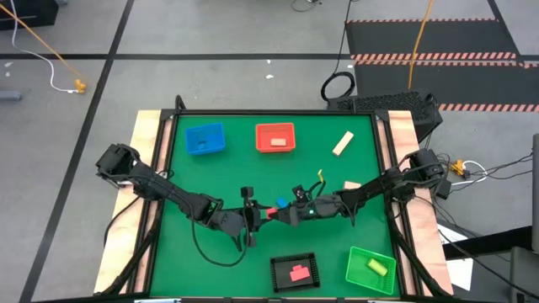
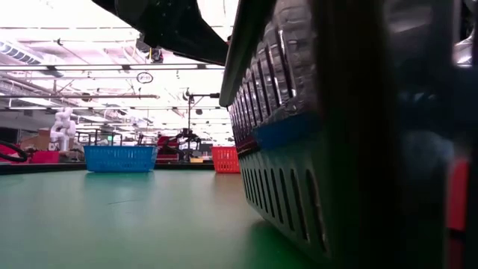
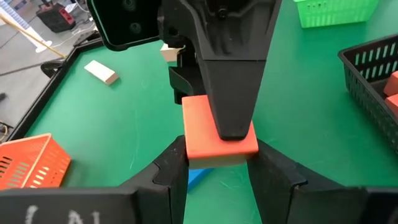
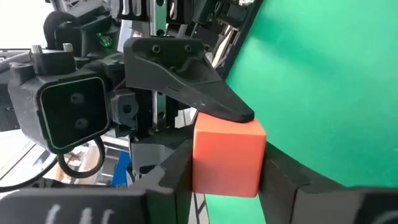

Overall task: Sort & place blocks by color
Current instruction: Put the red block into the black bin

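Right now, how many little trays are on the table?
4. In the high view, the blue tray and red tray sit along the top; the black tray and green tray sit along the bottom. None seems hidden.

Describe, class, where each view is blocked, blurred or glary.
Low view: the black tray looms close, blurred, blocking the right half; ceiling lights glare. Left wrist view: the right claw's finger covers part of the red block. High view: evenly lit, sharp.
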{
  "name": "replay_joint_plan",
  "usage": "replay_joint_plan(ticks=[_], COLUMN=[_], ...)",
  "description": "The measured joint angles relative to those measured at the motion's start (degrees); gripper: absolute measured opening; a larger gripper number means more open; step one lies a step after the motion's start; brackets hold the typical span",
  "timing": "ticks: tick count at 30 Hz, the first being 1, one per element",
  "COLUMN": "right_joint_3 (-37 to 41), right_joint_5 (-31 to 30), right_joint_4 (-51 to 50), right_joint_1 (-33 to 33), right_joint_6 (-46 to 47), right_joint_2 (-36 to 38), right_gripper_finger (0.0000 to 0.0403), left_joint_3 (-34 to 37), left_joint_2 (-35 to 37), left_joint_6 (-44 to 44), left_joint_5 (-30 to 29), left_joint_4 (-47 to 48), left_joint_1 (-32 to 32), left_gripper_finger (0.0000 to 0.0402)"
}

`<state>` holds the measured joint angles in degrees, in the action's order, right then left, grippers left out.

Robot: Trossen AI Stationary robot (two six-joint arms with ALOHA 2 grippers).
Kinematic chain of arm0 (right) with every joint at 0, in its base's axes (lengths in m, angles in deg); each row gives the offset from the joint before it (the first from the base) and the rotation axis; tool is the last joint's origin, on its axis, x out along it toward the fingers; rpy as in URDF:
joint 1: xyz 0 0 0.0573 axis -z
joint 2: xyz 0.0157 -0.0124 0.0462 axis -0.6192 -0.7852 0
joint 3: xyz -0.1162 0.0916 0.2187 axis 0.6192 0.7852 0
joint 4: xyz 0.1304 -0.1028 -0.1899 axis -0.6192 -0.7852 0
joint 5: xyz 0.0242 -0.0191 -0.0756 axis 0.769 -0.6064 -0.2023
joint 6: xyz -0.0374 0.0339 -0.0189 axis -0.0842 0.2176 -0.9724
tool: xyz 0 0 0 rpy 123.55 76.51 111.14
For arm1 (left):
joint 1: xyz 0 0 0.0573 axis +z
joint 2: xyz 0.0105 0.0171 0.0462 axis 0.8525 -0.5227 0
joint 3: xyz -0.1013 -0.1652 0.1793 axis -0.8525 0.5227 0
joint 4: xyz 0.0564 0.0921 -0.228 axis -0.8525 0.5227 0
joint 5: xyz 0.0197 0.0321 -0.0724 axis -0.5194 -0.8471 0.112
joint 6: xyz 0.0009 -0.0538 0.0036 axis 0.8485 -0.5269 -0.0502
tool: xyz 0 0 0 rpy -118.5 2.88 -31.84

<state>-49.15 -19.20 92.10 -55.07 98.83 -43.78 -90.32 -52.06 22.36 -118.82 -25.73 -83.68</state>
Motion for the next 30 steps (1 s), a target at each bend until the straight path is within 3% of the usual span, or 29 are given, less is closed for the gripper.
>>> replay_joint_plan(ticks=[3, 8, 11, 15, 19, 23, 30], right_joint_3=[0.0, 0.0, 0.0, 0.0, 0.0, 0.0, 0.0], right_joint_5=[0.6, 2.0, 2.2, 1.4, 0.2, 0.4, -4.5], right_joint_4=[0.0, -3.9, -10.5, -24.5, -33.0, -30.8, -20.2], right_joint_1=[0.2, 0.4, 1.0, 1.2, -0.2, -5.2, -16.8], right_joint_6=[-1.2, -4.0, -6.1, -12.3, -17.5, -17.5, -16.1], right_joint_2=[0.0, 0.6, 3.8, 11.0, 18.8, 23.4, 17.7], right_gripper_finger=[0.0117, 0.0117, 0.0117, 0.0117, 0.0117, 0.0117, 0.0117], left_joint_3=[0.0, 0.0, 0.0, 0.0, 0.0, 0.0, 0.0], left_joint_2=[0.0, 0.0, 0.0, 0.0, 0.0, 0.0, 0.0], left_joint_6=[-1.9, -11.0, -14.6, -18.3, -21.8, -23.5, -23.3], left_joint_5=[0.1, 1.3, 1.3, 1.2, 1.0, 0.5, 0.2], left_joint_4=[-0.1, -1.0, -0.9, -0.4, 0.1, 0.8, 0.7], left_joint_1=[0.0, -0.3, -0.7, -1.8, -2.7, -2.7, -0.1], left_gripper_finger=[0.0156, 0.0263, 0.0310, 0.0340, 0.0338, 0.0312, 0.0254])
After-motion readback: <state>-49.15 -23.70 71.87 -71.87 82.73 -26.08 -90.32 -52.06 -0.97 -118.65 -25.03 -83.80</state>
